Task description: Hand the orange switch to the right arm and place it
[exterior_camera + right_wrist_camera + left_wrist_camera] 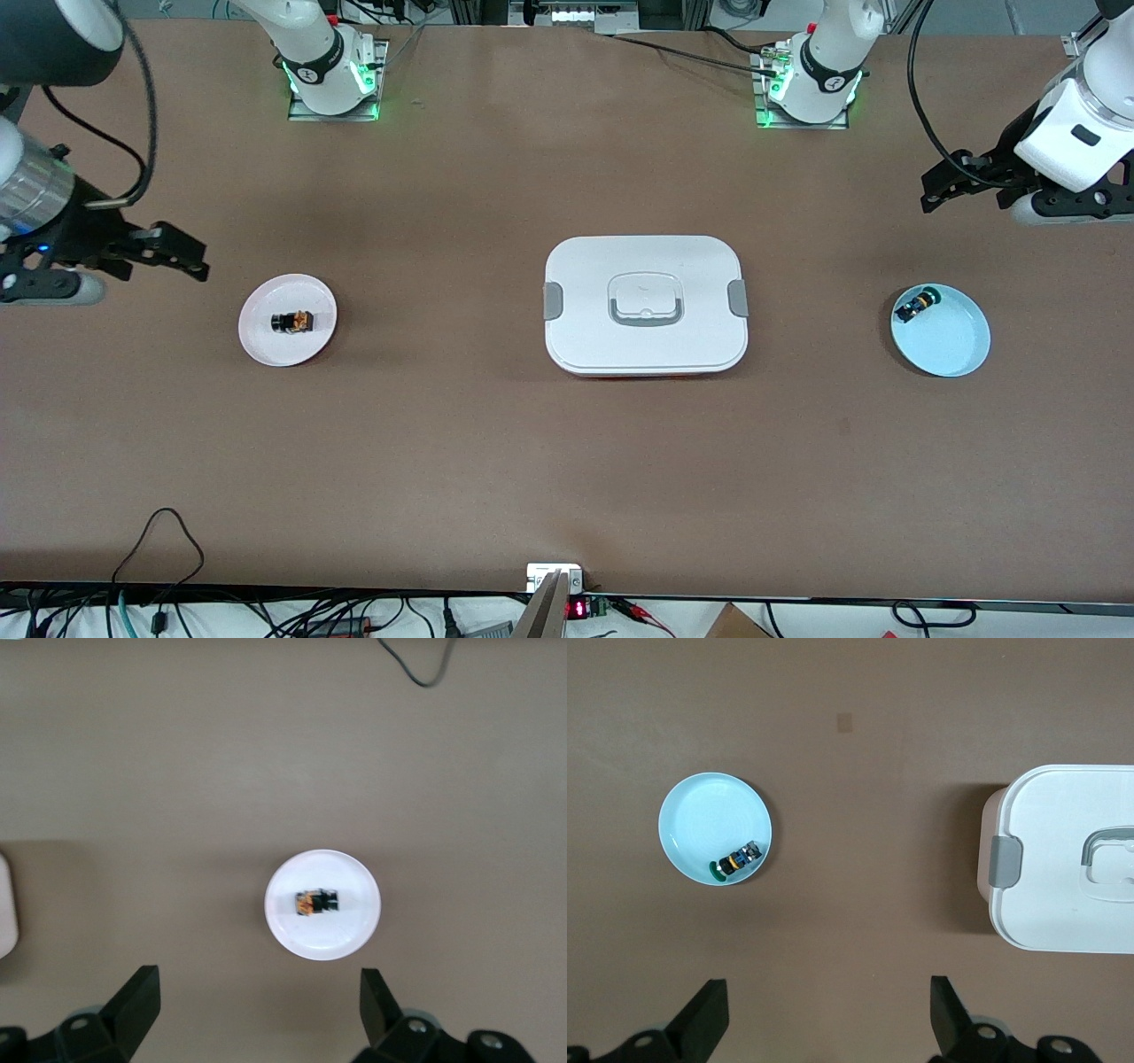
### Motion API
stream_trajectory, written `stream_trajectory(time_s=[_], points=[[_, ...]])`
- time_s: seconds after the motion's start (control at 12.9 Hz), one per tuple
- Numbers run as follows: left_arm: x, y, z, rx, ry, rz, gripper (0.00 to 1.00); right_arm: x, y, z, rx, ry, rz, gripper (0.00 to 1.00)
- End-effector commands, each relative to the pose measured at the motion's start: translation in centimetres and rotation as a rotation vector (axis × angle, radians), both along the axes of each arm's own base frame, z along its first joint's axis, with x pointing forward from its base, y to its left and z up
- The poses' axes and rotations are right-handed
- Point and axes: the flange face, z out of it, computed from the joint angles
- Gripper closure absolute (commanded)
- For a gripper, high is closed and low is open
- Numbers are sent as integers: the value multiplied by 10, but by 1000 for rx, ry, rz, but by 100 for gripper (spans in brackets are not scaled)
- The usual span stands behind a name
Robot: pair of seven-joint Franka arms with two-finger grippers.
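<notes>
The orange switch (293,322) lies on its side in a small white plate (266,341) toward the right arm's end of the table. It also shows in the right wrist view (316,901), black with an orange-tan end. My right gripper (182,252) hangs open and empty over the bare table beside that plate; its jaws (257,997) stand wide apart. My left gripper (935,188) is open and empty over the table at the left arm's end; its jaws (828,1005) also stand wide apart.
A green-capped black switch (913,307) lies in a light blue plate (952,346) at the left arm's end, also seen in the left wrist view (735,863). A closed white box with grey clasps and handle (645,304) stands mid-table. Cables run along the table's near edge.
</notes>
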Motion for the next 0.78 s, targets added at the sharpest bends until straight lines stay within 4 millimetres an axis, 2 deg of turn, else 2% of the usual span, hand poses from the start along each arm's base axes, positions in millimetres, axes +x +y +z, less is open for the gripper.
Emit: stream_trajectory(time_s=[0.0,0.16,0.31,0.54,0.7], points=[[-3,-1,4,18,2,3,0,-21,-21,-13,5,114,-31,0],[-3,-1,4,18,2,3,0,-22,-33,-19,-4,135,-46,0],[-3,-1,4,18,2,3,0,-28,-37,-33,0,143,-44,0],[-3,-1,4,18,2,3,0,-54,-40,-52,16,51,-39,0],[-3,-1,4,18,2,3,0,-58,-37,-40,17,31,-29,0]])
